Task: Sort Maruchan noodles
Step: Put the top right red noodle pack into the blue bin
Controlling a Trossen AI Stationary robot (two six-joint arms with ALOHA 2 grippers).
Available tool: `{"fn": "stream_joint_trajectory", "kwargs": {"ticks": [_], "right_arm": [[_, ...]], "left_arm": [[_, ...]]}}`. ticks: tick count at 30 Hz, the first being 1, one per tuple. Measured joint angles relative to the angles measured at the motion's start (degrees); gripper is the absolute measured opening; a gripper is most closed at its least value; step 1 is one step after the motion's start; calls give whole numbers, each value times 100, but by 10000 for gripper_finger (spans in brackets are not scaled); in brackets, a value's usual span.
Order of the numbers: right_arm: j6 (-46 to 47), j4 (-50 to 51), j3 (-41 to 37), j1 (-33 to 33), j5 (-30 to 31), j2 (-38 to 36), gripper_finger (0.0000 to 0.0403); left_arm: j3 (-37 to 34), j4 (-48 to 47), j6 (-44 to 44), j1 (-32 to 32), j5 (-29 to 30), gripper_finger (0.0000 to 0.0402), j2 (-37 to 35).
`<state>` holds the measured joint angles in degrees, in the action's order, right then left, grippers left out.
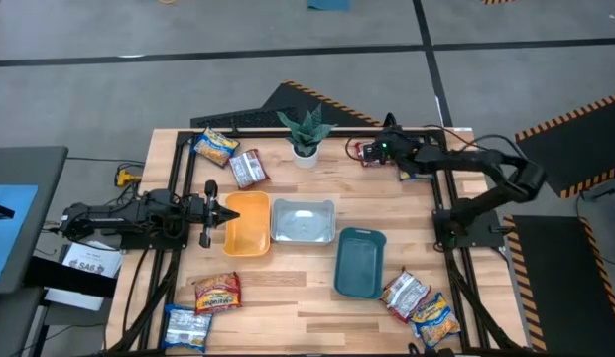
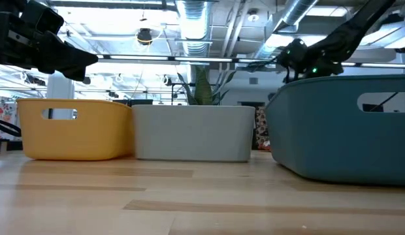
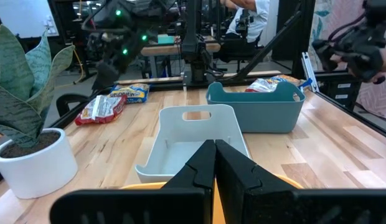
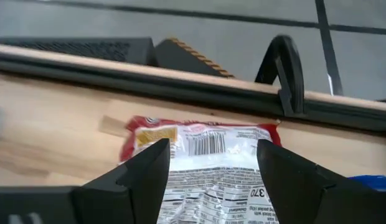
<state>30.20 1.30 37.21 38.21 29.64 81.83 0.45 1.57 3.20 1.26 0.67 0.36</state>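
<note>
right now my right claw point(image 4: 211, 165) stands wide open over a red-and-silver noodle packet point(image 4: 208, 158) lying flat at the table's point(image 1: 288, 283) far edge; my left claw point(image 3: 215, 158) waits shut above the yellow tray point(image 1: 248, 223).

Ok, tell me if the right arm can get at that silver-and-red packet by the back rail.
Probably yes: the right gripper is open with its fingers either side of the silver-and-red packet, nothing between them. The back rail sits just beyond, not in the way.

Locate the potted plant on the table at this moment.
In the high view the potted plant stands near the table's far edge, about midway across, with a silver-and-red noodle packet to its left and the right gripper to its right.
</note>
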Motion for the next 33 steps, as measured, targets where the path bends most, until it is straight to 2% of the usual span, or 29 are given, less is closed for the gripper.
{"fn": "stream_joint_trajectory", "kwargs": {"ticks": [17,19,21,27,33], "right_arm": [[172,-286,52,132,153,1115,257],[172,-299,57,130,186,1182,238],[173,-276,57,131,191,1199,201],[-44,-175,44,92,181,1073,27],[-294,118,11,-166,17,435,10]], "left_arm": [[2,2,0,0,0,0,0],[0,1,0,0,1,0,0],[0,0,0,1,0,0,0],[1,1,0,0,0,0,0],[1,0,0,0,0,0,0]]}}
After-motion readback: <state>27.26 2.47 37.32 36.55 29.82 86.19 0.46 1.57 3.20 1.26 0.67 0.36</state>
